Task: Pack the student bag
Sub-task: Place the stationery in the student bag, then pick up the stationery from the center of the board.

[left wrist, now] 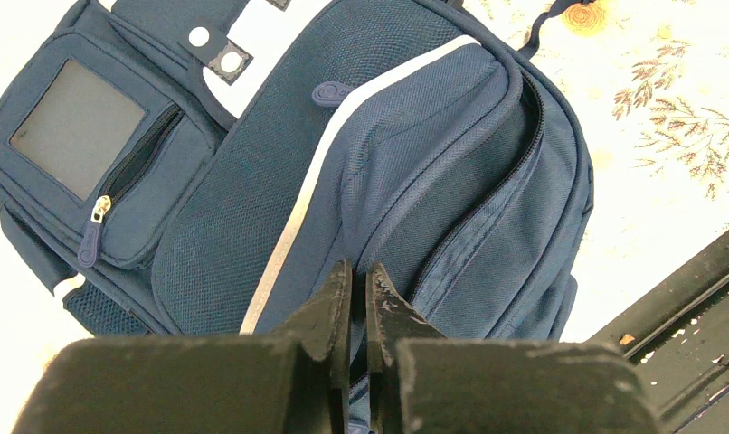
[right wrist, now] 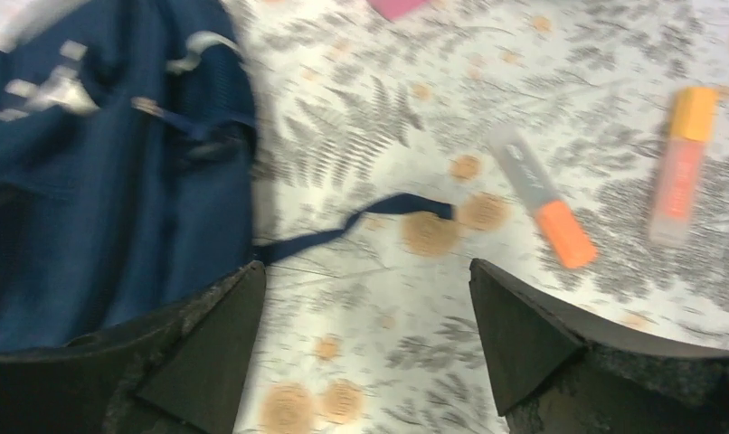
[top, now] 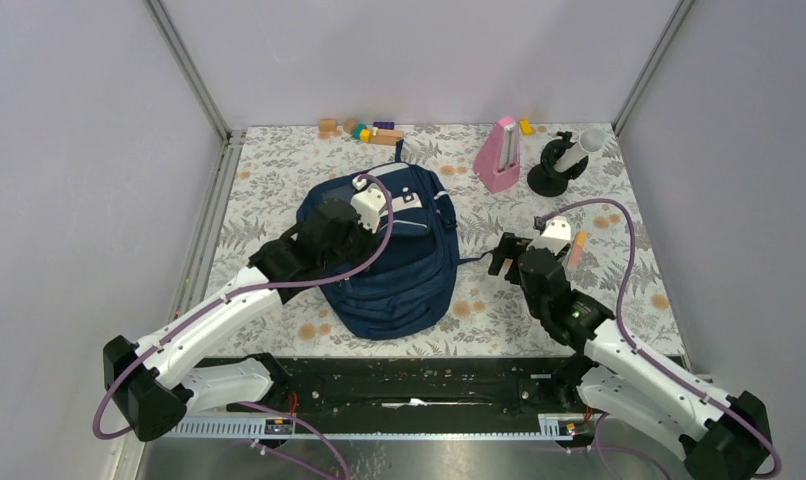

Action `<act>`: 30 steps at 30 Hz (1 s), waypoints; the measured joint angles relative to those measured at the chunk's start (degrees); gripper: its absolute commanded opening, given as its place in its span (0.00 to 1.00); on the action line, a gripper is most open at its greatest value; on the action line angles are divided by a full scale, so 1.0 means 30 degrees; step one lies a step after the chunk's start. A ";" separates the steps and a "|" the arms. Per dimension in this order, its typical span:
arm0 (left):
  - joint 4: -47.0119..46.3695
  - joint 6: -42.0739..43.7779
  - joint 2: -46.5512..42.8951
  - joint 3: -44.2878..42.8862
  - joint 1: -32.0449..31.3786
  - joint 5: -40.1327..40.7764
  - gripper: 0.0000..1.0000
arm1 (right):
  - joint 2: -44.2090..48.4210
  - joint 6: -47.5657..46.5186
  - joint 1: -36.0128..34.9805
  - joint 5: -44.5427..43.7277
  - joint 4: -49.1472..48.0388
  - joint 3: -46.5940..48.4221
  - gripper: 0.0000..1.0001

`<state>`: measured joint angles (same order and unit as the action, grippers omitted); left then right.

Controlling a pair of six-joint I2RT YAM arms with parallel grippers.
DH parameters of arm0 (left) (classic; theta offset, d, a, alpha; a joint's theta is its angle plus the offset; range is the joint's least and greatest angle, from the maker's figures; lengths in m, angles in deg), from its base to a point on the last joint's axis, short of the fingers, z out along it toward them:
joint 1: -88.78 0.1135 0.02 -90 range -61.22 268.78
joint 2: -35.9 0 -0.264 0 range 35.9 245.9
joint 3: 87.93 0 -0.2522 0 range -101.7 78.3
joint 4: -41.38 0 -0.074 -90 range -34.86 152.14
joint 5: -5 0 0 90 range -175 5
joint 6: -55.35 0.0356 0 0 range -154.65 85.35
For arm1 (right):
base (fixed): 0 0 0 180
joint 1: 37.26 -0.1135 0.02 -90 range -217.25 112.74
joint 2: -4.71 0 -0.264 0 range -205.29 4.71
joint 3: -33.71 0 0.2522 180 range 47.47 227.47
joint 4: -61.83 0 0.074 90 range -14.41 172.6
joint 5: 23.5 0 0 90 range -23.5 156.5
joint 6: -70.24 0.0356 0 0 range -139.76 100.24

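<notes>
Across the middle of the flowered table (top: 279,180), the student bag (top: 404,290) is lying flat, its long axis running from the near edge toward the far wall. I am holding the edge of its unzipped opening with my left gripper (left wrist: 359,271), fingers pressed almost together. My right gripper (right wrist: 363,271) is hanging just beside the bag's right flank, spread wide and holding nothing, a loose strap (right wrist: 361,212) trailing ahead of it, so my left arm is sitting nearer.
</notes>
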<state>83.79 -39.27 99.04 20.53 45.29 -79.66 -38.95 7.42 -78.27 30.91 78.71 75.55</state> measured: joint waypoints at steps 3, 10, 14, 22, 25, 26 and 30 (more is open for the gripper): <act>0.0015 0.0000 0.0000 0.0000 0.0000 0.0007 0.00 | -0.0852 -0.0627 0.1843 0.0903 0.1435 0.0255 0.94; 0.0073 0.0000 0.0000 0.0000 0.0000 0.0000 0.00 | -0.3963 -0.1559 0.8284 0.5661 0.2863 0.1311 0.93; 0.0080 0.0000 0.0000 0.0000 0.0000 0.0000 0.00 | -0.6375 -0.2229 1.0703 0.7898 0.3220 0.2178 0.93; 0.0117 -0.0007 0.0000 0.0000 0.0000 0.0007 0.00 | -1.1052 -0.4495 1.1803 0.9690 0.4874 0.5129 0.89; 0.0124 -0.0007 0.0000 0.0000 0.0000 0.0000 0.00 | -1.1810 -0.4932 1.1817 0.9675 0.5224 0.5705 0.89; 0.0124 -0.0007 0.0000 0.0000 0.0000 0.0000 0.00 | -1.2043 -0.5064 1.1832 0.9668 0.5319 0.5843 0.89; 0.0131 -0.0015 0.0000 0.0000 0.0000 0.0000 0.00 | -1.3194 -0.5435 1.1956 0.9704 0.5814 0.6528 0.88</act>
<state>84.18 -39.31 99.04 20.53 45.29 -79.66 -78.53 -8.89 -42.40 60.02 96.15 95.13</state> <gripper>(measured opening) 0.025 0.888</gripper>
